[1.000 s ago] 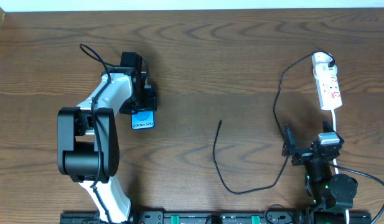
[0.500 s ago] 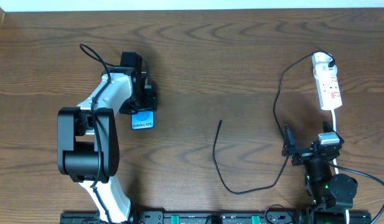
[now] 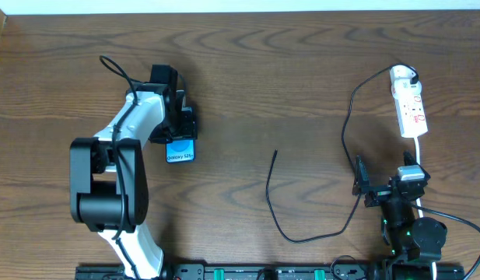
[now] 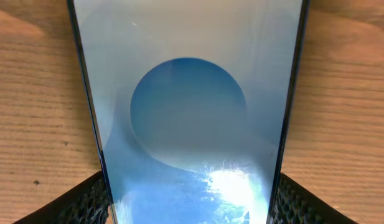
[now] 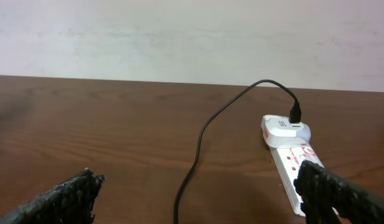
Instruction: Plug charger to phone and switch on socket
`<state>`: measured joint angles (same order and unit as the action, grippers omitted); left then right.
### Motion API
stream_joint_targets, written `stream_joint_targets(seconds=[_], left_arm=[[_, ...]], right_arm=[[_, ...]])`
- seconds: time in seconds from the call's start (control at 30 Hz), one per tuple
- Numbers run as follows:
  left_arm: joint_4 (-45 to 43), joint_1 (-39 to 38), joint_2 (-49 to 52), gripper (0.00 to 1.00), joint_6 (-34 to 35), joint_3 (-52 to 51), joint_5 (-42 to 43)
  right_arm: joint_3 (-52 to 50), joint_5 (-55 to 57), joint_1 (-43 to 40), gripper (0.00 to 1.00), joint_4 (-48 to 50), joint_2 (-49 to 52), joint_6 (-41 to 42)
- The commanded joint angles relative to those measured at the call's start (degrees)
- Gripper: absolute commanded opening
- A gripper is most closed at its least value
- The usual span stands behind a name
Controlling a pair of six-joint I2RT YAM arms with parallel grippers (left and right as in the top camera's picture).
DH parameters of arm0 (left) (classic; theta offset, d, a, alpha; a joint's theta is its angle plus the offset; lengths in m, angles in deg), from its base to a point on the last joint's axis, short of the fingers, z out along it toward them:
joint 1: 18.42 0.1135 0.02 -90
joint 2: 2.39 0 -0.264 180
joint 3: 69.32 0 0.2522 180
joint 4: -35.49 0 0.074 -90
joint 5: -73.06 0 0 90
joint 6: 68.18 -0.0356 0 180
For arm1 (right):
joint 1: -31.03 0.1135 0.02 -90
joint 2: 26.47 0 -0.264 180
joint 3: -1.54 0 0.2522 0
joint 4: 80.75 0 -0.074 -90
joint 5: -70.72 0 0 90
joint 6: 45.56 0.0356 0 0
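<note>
The phone (image 3: 180,151), blue screen up, is held just above the wooden table with my left gripper (image 3: 180,140) shut on its long edges. In the left wrist view the phone (image 4: 192,112) fills the frame, and both black fingers (image 4: 86,202) press its sides. The charger (image 3: 272,198) is a thin black cable curling across the table, its free tip (image 3: 276,152) bare. Its other end goes into a white adapter (image 3: 403,76) on the socket (image 3: 409,109). My right gripper (image 3: 384,173) stands open, holding nothing, with the charger (image 5: 201,140) running between its fingers and the socket (image 5: 291,155) by its right finger.
The table's far edge and a pale wall (image 5: 192,37) lie just beyond the socket. A thicker black base cable (image 3: 115,68) loops behind the left arm. The socket's white lead (image 3: 421,152) runs back toward the right arm's base.
The left arm has shifted very slightly, and the phone in its grip has moved a touch to the right. The right arm has not moved.
</note>
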<state>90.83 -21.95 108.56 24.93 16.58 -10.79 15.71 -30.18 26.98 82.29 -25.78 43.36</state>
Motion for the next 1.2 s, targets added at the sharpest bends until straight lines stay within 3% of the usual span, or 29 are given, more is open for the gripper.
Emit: stream_joint_targets(seconds=[0.0,0.3,0.57,1.17], left_arm=[[0.6,0.0,-3.4,0.07,-0.1,1.1,1.6],[1.2,0.0,-5.8,0.07,-0.1,1.4,5.4],[1.2,0.0,-5.1,0.07,-0.5,1.2,-0.6],[0.2,0.0,0.5,0.07,-0.5,0.3,-0.6]], right_arm=[[-0.1,0.0,0.4,0.99,-0.3,-0.4,-0.7],[-0.1,0.0,0.4,0.99,-0.2,-0.4,-0.7],[-0.1,0.0,0.4,0.99,-0.2,-0.4,-0.7],[-0.1,0.0,0.4,0.99,-0.2,-0.4,-0.7]])
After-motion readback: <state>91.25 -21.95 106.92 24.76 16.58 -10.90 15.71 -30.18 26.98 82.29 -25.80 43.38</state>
